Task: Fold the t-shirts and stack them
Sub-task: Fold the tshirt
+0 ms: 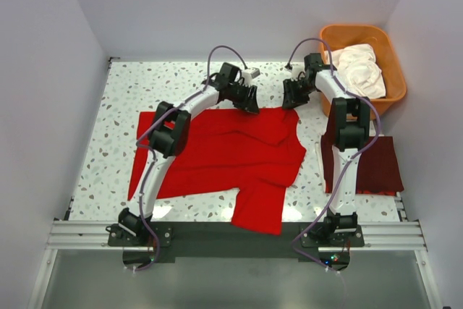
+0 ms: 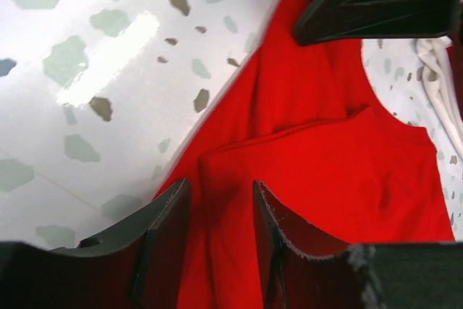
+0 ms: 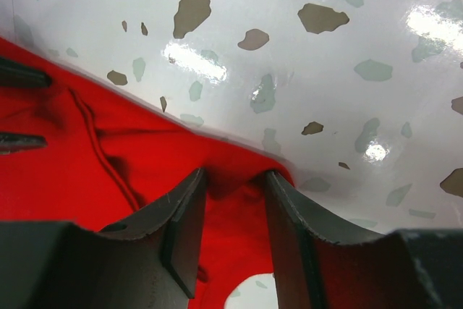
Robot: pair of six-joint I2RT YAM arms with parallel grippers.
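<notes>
A bright red t-shirt (image 1: 231, 150) lies spread across the speckled table, one sleeve hanging over the near edge. My left gripper (image 1: 249, 103) stands at its far edge. In the left wrist view its jaws (image 2: 221, 186) are apart, astride a low ridge of the red cloth (image 2: 325, 150). My right gripper (image 1: 291, 99) is at the shirt's far right corner. Its fingers (image 3: 235, 175) are spread, tips down on the hem of the red shirt (image 3: 58, 171), cloth bunched between them. A dark maroon t-shirt (image 1: 380, 164) lies folded at the right. White t-shirts (image 1: 362, 69) are heaped in the tub.
An orange plastic tub (image 1: 394, 56) stands at the back right corner. White walls close in the table on three sides. The right arm's links pass over the maroon shirt. Bare speckled tabletop (image 1: 145, 85) shows at the far left.
</notes>
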